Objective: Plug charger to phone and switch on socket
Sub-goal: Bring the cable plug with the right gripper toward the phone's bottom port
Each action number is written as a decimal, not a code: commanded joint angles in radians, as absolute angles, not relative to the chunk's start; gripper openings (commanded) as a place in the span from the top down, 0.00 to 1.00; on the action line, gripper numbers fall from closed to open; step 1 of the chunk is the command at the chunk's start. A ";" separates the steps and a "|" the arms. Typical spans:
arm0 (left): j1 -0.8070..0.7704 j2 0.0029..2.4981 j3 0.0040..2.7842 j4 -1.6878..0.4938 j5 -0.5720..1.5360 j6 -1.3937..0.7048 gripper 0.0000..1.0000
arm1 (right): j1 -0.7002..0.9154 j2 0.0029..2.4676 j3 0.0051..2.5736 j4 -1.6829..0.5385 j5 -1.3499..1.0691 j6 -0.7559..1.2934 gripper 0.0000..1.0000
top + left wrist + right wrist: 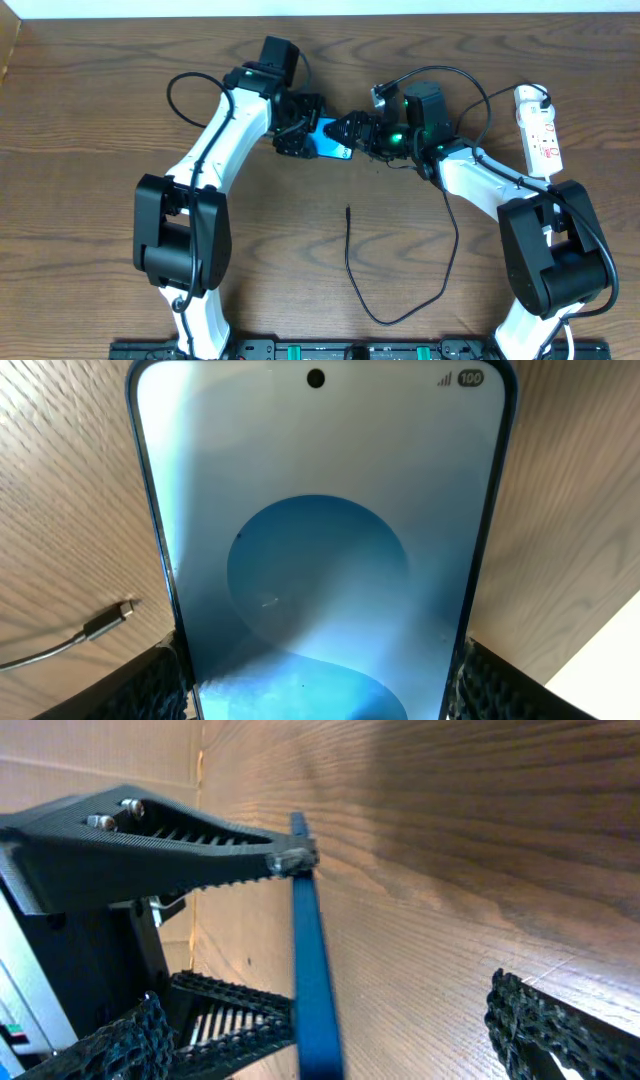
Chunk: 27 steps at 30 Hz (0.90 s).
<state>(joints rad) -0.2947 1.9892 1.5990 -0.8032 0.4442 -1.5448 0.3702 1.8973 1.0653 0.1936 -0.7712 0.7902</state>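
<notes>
While snug between the left gripper's (pixel 303 137) ribbed pads (pixel 160 685), a thin glossy phone (pixel 320 560)

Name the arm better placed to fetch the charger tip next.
Probably right. The left gripper grips the phone, while the right gripper stands open, holding nothing; the charger tip lies free below.

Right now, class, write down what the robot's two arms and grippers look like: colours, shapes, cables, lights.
The left arm and right arm: glossy white shells, bulky black joints, thin black cables looping alongside. The left gripper and right gripper: black, with knobbly textured fingers. A green light glows on the right wrist.
</notes>
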 commanded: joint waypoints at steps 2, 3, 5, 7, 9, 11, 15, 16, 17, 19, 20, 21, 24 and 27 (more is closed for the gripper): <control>-0.315 1.959 1.606 -0.802 0.467 -1.547 0.93 | 0.375 1.905 1.075 0.180 -0.804 0.750 0.01; -0.318 1.959 1.606 -0.802 0.467 -1.547 0.93 | 0.375 1.905 1.075 0.177 -0.804 0.750 0.02; -0.323 1.959 1.606 -0.801 0.467 -1.547 0.93 | 0.375 1.905 1.075 0.169 -0.803 0.749 0.03; -0.328 1.959 1.606 -0.802 0.467 -1.547 0.92 | 0.375 1.905 1.075 0.162 -0.803 0.744 0.07; -0.333 1.959 1.606 -0.801 0.467 -1.547 0.93 | 0.375 1.905 1.075 0.160 -0.803 0.735 0.11; -0.334 1.959 1.606 -0.802 0.467 -1.547 0.93 | 0.375 1.905 1.075 0.160 -0.803 0.735 0.16; -0.334 1.959 1.606 -0.801 0.467 -1.548 0.93 | 0.375 1.905 1.075 0.160 -0.802 0.734 0.20; -0.334 1.959 1.606 -0.801 0.467 -1.551 0.92 | 0.375 1.905 1.075 0.160 -0.800 0.729 0.23; -0.334 1.959 1.606 -0.801 0.467 -1.551 0.93 | 0.375 1.905 1.075 0.160 -0.799 0.719 0.28; -0.334 1.959 1.606 -0.801 0.467 -1.551 0.92 | 0.377 1.905 1.075 0.160 -0.799 0.703 0.37; -0.334 1.959 1.606 -0.801 0.467 -1.551 0.92 | 0.379 1.905 1.075 0.160 -0.799 0.701 0.40; -0.334 1.959 1.606 -0.801 0.467 -1.551 0.92 | 0.382 1.905 1.075 0.160 -0.799 0.701 0.43; -0.334 1.959 1.606 -0.801 0.467 -1.551 0.93 | 0.391 1.905 1.075 0.160 -0.799 0.701 0.46; -0.334 1.959 1.606 -0.802 0.467 -1.551 0.93 | 0.402 1.905 1.075 0.160 -0.791 0.700 0.51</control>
<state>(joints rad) -0.3313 1.9892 1.5990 -0.8032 0.4469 -1.5452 0.3820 1.8973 1.0653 0.1585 -0.7895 0.7204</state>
